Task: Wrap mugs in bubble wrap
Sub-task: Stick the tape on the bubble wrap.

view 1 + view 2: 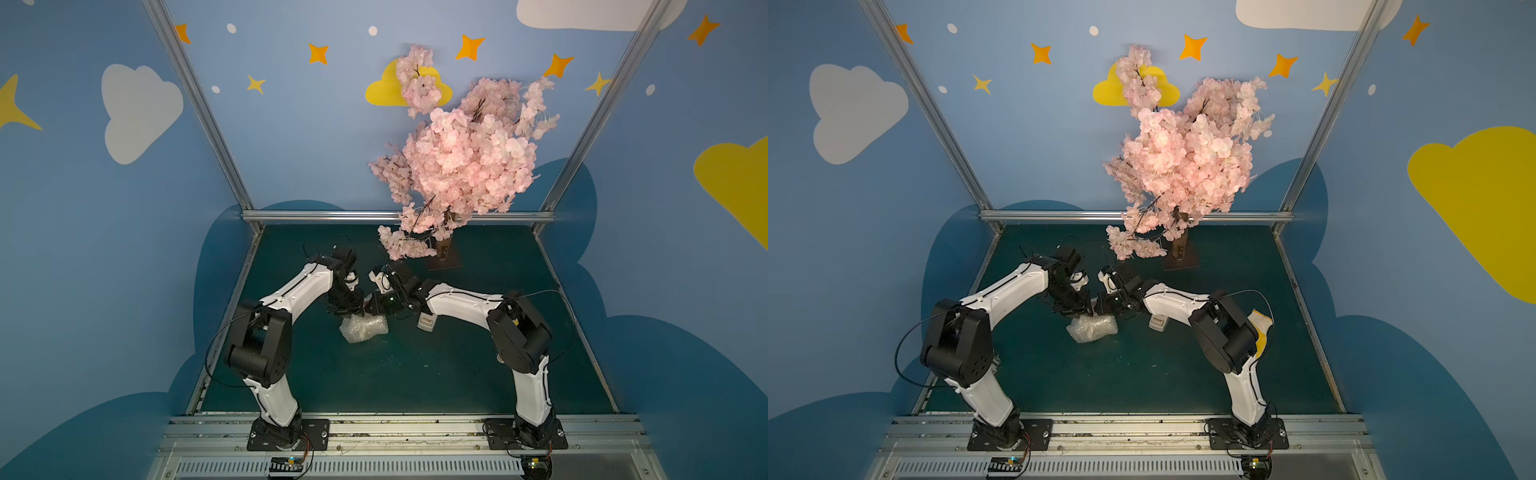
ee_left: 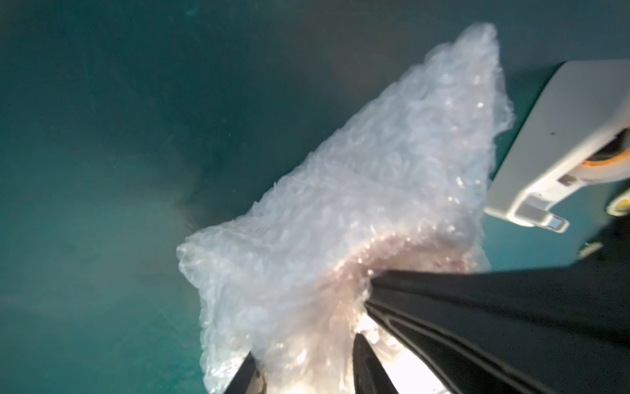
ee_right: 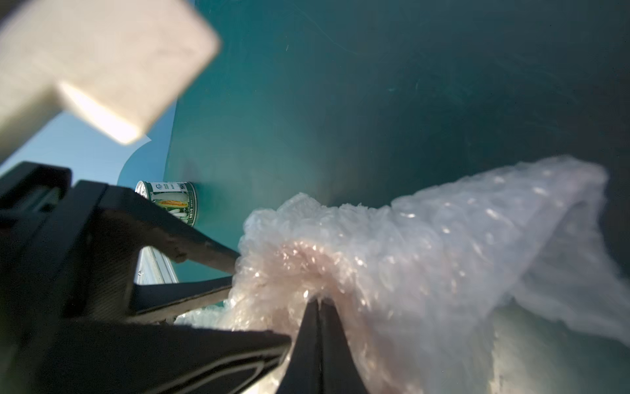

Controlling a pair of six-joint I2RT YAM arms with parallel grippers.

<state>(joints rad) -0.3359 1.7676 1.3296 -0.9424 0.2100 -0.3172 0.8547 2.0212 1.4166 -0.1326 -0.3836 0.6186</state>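
Right wrist view shows the right gripper clenched on a fold of bubble wrap; the left gripper clasps the bundle's other side; closing the wrap seems in hand; next, the loose flap likely needs tucking; the crumpled, silvery, pink-tinged bundle sits near the worktop middle; the mug is hidden.

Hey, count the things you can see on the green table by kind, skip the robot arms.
Clear crumpled bubble wrap bundle: 1
Cream plastic tape dispenser: 1
Yellow-and-white fabric glove: 1
Green-labelled tin can: 1
Pink artificial blossom tree: 1
Total: 5
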